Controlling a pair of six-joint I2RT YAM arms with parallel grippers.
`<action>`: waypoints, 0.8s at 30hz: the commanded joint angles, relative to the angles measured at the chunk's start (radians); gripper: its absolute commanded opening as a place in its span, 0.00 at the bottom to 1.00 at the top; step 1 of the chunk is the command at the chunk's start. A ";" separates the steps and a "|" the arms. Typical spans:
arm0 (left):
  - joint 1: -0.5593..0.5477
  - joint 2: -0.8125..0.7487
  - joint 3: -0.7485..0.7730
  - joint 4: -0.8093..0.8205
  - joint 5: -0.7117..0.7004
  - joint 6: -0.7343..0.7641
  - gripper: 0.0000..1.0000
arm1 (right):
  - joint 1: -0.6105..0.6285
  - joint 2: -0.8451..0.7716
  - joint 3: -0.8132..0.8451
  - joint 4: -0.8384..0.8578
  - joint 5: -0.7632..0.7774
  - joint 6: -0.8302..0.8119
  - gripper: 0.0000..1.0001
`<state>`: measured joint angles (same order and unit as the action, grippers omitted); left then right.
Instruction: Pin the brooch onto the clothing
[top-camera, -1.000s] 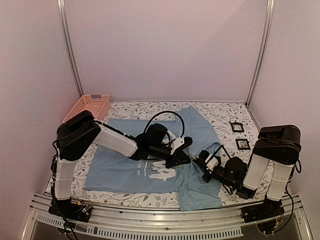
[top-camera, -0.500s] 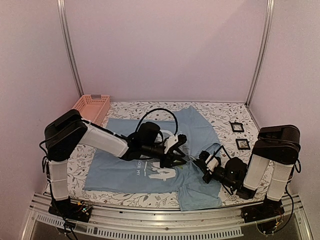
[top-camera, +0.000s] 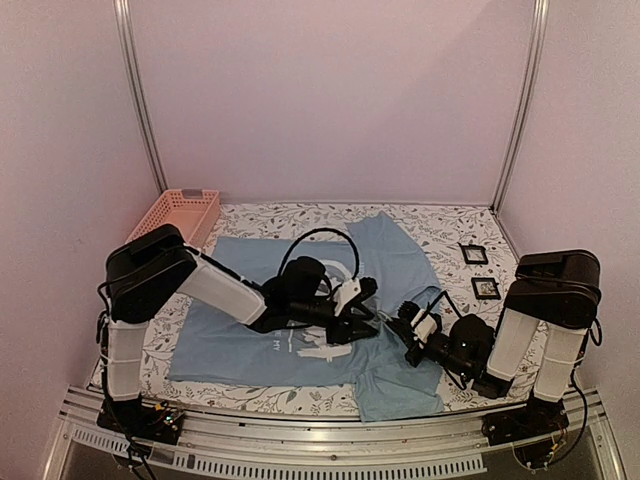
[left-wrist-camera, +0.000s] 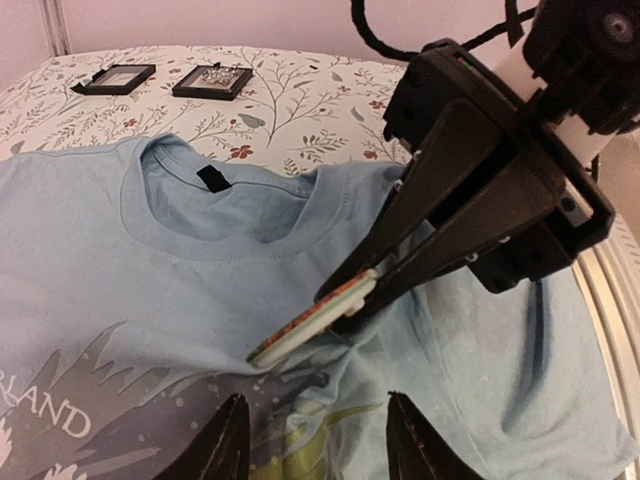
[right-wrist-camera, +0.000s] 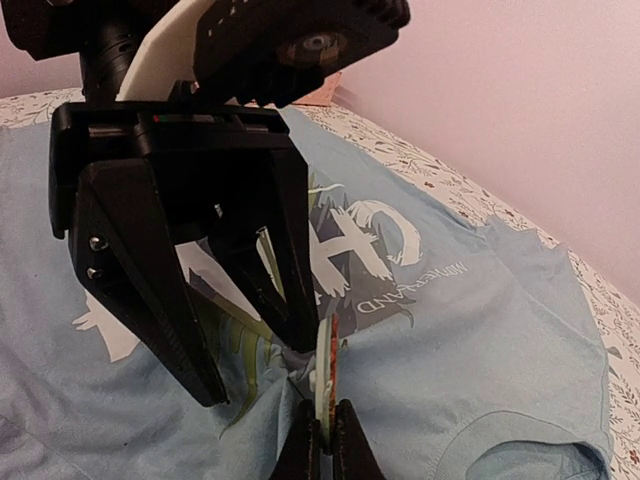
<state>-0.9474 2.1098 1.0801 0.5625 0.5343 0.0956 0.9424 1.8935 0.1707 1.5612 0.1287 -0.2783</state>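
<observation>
While the right gripper (right-wrist-camera: 323, 428) pinches the brooch (right-wrist-camera: 326, 372) edge-on at its tips, jaws shut on it, we judge the pinning itself to be the step in hand. The brooch sits low over the clothing (left-wrist-camera: 120, 260), below the collar (left-wrist-camera: 225, 240) and at the upper edge of the print (right-wrist-camera: 375, 250).

The left gripper (right-wrist-camera: 258, 365) hangs right beside it, jaws apart, holding nothing. Next move, we reckon: the left has to close on the cloth or the pin's back opp. the right's grip, w/o knocking so small a disc loose. That calls for fine alignment.

Views differ:
- Left wrist view shows the disc tilted, orange w/ a pale face, plus 2 black frames (left-wrist-camera: 115, 78) far off on the floral cover. We can't tell whether the pin has caught the fabric.
- Right wrist view shows the brooch only as a thin rim, but gives the left jaws' gap clearly.
- Top view shows the brooch only as a small pale sliver btw the 2 grippers. It shows the whole shirt spread flat and a pink basket (top-camera: 180, 212) at the far left.
</observation>
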 joint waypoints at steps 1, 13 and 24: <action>-0.011 0.032 0.010 0.049 -0.019 -0.020 0.43 | 0.007 -0.012 0.006 0.068 -0.009 0.014 0.00; -0.021 0.041 -0.001 0.143 0.012 -0.117 0.02 | 0.009 -0.017 0.019 0.063 -0.020 0.035 0.00; -0.027 0.052 0.006 0.123 0.003 -0.116 0.00 | 0.009 -0.066 0.047 0.034 -0.072 0.067 0.00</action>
<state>-0.9558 2.1399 1.0798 0.6609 0.5323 -0.0128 0.9424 1.8725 0.1970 1.5555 0.1005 -0.2409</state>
